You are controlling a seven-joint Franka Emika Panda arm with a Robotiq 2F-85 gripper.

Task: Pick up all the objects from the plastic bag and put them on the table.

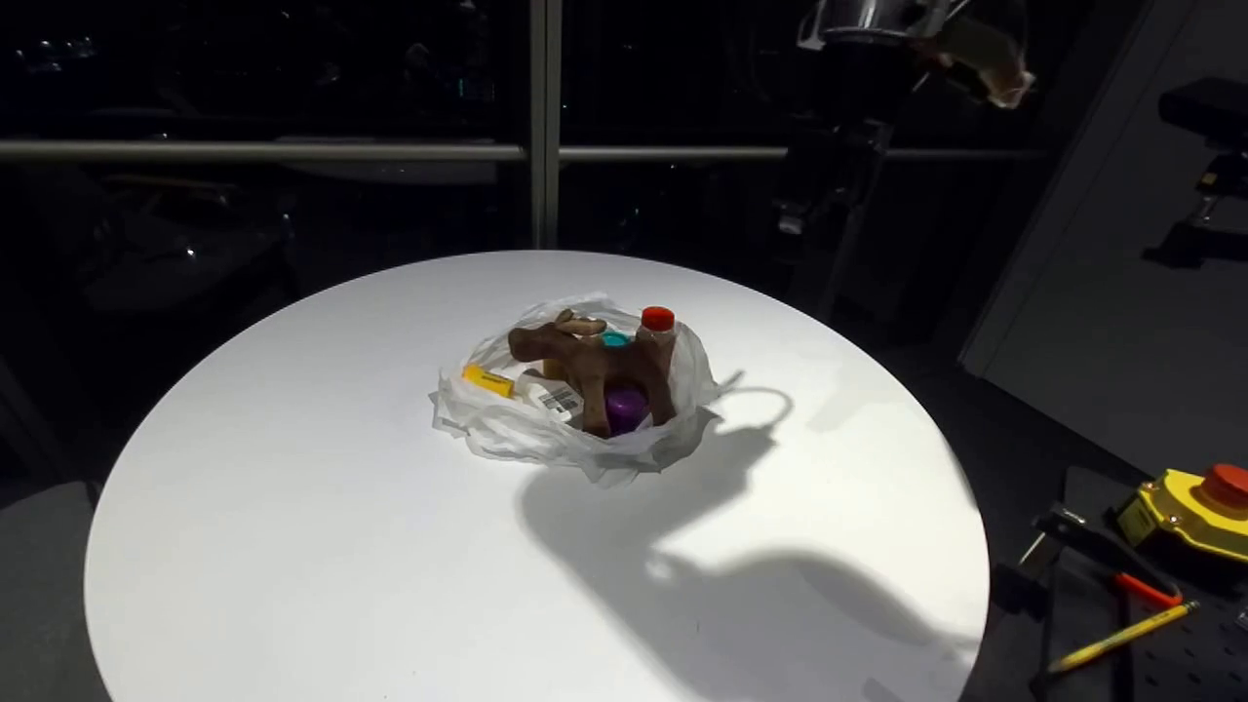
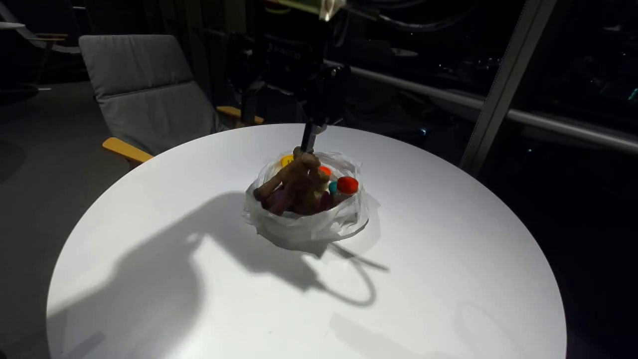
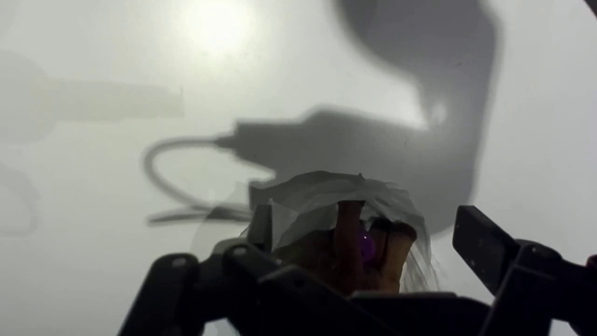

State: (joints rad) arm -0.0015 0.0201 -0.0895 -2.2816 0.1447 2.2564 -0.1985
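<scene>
Well in from the round edge of the tabletop (image 1: 292, 507), inside the wrinkled plastic bag (image 1: 517, 437), sits the brown toy animal (image 1: 593, 363), which I judge light, stiff and smooth, best pinched across its body by my gripper (image 3: 368, 231), spread wide and holding nothing.

"Bright anywhere?"
"The table (image 1: 292, 536), in both exterior views; the windows (image 1: 673, 78) behind are nearly black."
"Glare?"
"A white spot (image 3: 221, 23), upper left of the wrist view; soft-edged shadows (image 3: 336, 144) below and right."
</scene>
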